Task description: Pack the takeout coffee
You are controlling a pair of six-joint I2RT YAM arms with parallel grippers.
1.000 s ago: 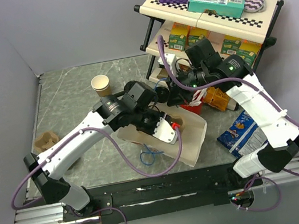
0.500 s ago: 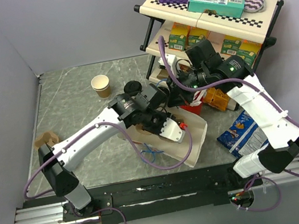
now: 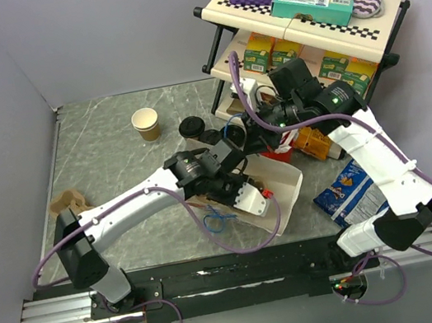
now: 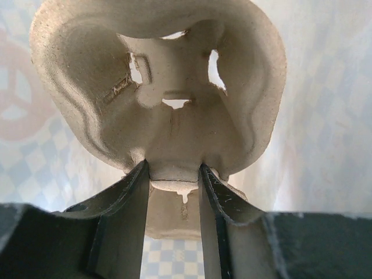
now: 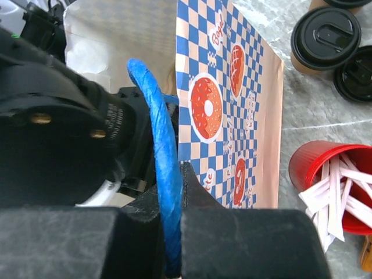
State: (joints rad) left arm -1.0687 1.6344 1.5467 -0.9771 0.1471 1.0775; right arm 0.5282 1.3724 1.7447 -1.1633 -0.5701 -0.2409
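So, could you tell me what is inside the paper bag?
The left fingers clamp a pulp cup carrier inside the paper bag; the carrier hides the bag's bottom.

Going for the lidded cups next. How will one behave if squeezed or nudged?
Probably soft-sided: the lidded cups look like thin brown paper, so a hard squeeze may dent the wall or loosen the black lid. They stand close together, so nudging one likely shifts its neighbour. Whether they are full, hence heavy, cannot be seen.
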